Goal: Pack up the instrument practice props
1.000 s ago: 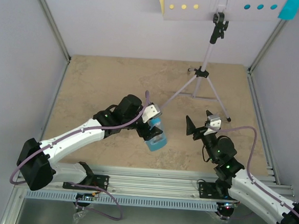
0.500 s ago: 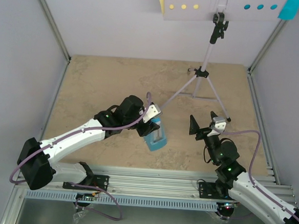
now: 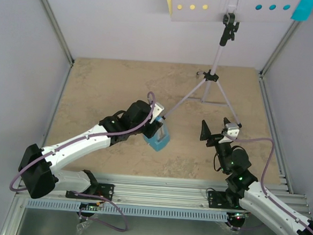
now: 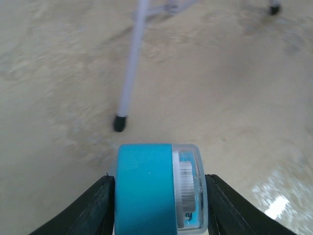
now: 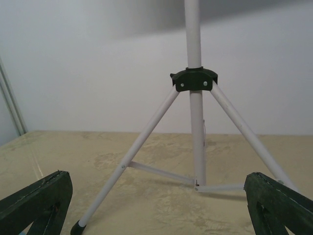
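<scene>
While your left hand (image 3: 157,128) is clenching the metronome (image 4: 144,188) beside the music stand's (image 3: 216,73) foot, your right hand (image 3: 214,129) is hanging released. Nothing is appearing packed; both sheets (image 3: 168,0) are sitting on its desk.

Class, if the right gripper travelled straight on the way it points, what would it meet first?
Probably the centre pole of the music stand, between its spread legs; depth is unclear.

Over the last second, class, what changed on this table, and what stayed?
The left gripper closed on the small blue pyramid metronome, shifting it slightly leftward and farther out. The open right gripper edged right. The pale lilac tripod music stand stayed put.
</scene>
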